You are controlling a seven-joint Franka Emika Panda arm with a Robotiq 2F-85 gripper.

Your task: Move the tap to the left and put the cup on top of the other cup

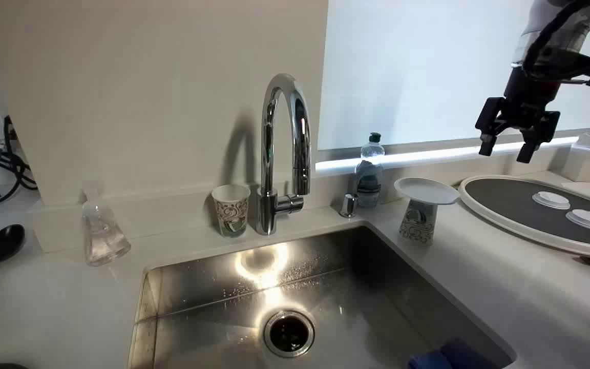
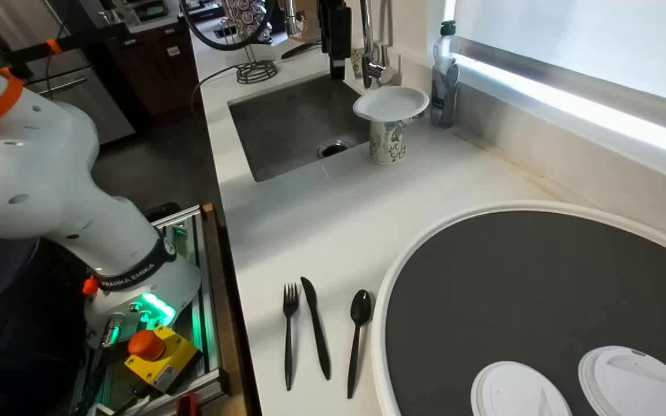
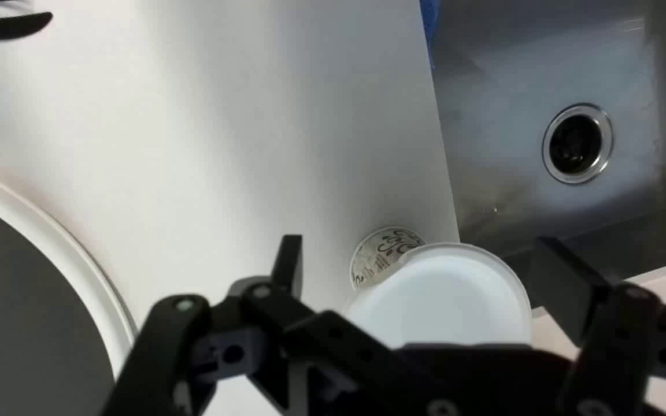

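Observation:
The tap (image 1: 268, 154) is a chrome gooseneck behind the sink; in an exterior view its spout arches to the right of its base. The cup (image 1: 231, 211), a patterned paper cup with its mouth up, stands left of the tap base. In an exterior view the cup (image 2: 357, 62) is partly hidden behind the gripper. The other cup (image 1: 418, 223) stands at the sink corner with a wide white plate on top; it also shows in an exterior view (image 2: 388, 143) and in the wrist view (image 3: 389, 254). My gripper (image 1: 506, 149) is open and empty, held in the air.
The sink (image 2: 287, 133) has a blue cloth (image 1: 430, 360) inside. A soap bottle (image 1: 369, 177) and a small chrome cap (image 1: 349, 205) stand behind it. A round dark tray (image 2: 512, 277) with white lids lies beside black cutlery (image 2: 317, 329). A clear item (image 1: 101, 236) stands left of the sink.

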